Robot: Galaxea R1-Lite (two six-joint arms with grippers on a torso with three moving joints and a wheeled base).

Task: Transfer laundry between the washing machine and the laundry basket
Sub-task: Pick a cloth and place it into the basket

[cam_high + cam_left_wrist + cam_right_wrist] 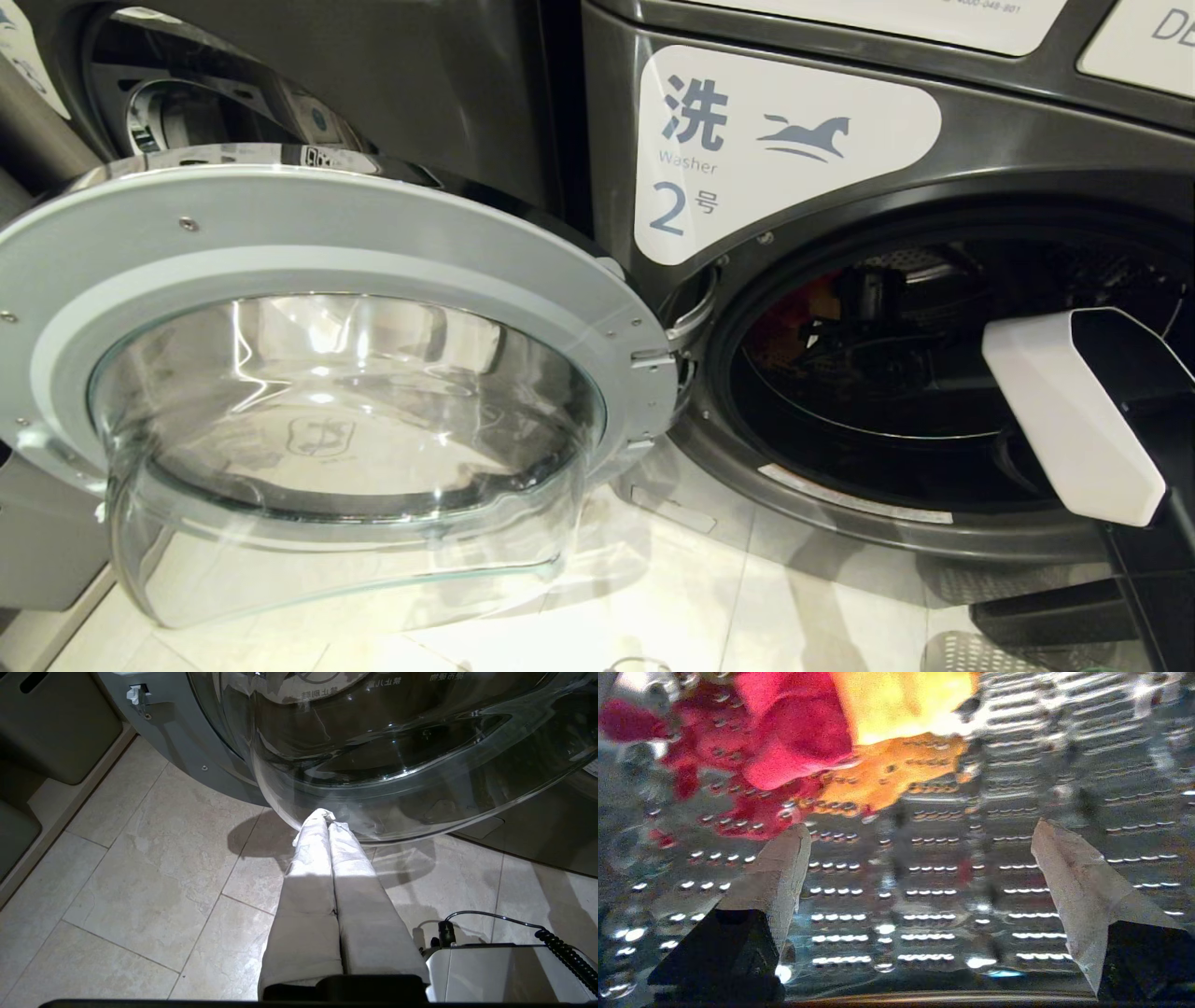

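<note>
Deep inside the drum of the washing machine (934, 373), right gripper (920, 844) spread wide and holding nothing, with red and yellow laundry (831, 742) heaped just beyond its fingertips (784, 868), on the far left drum wall. Likely to close short and scrape bare perforated steel, or to pinch only a loose fold that slips free. Left gripper (327, 819) pressed closed and empty, low over the floor tiles (140, 882) near the open glass door (345, 392); laundry basket just partly in sight below the washer opening.

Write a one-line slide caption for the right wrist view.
Inside the washing machine drum, the right gripper hangs with fingers spread wide, short of the red and yellow laundry.
</note>
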